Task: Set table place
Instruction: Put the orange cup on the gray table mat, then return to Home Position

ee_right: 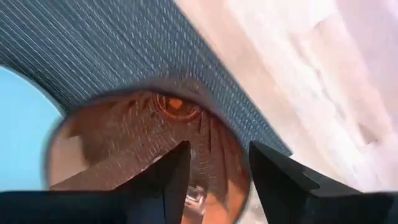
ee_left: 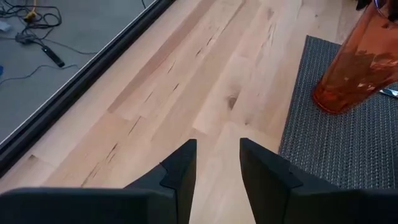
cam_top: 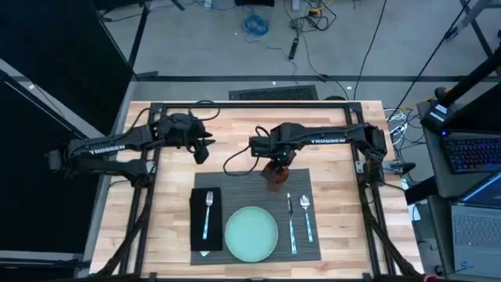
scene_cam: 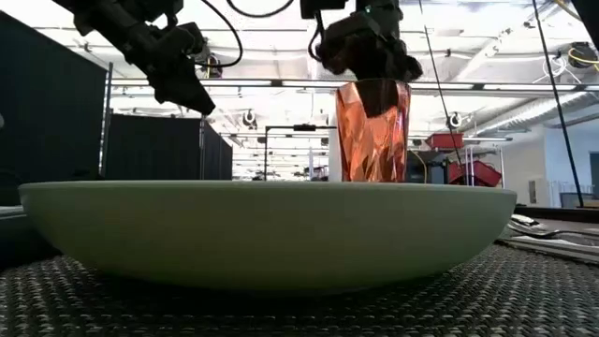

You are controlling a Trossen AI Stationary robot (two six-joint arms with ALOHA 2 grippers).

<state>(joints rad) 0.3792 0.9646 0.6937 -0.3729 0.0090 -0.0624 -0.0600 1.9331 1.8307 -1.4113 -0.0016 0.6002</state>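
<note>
An orange tumbler (cam_top: 276, 180) stands on the far part of the dark grey placemat (cam_top: 305, 188), beyond the pale teal plate (cam_top: 251, 233). My right gripper (cam_top: 275, 166) comes down on it from above and is open around its rim. In the left wrist view the tumbler's base (ee_left: 336, 99) rests on the mat. A black napkin (cam_top: 197, 227) with a fork (cam_top: 208, 213) on it lies left of the plate; a knife (cam_top: 291, 223) and a spoon (cam_top: 306, 213) lie right of it. My left gripper (cam_top: 205, 149) hovers open over bare wood, left of the mat's far corner. My right gripper has the tumbler's rim (ee_right: 214, 146) between its fingers, one finger (ee_right: 171, 180) inside the glass and the other (ee_right: 280, 180) outside its wall. The fingers point down from above. The tumbler stays about upright with its base on the placemat.
The wooden table (cam_top: 164, 227) shows bare planks left and right of the mat and along the far edge. A black frame (cam_top: 258, 103) runs along the table's far side, with the arms mounted at its left and right sides. In the low view the plate (scene_cam: 267, 229) fills the foreground.
</note>
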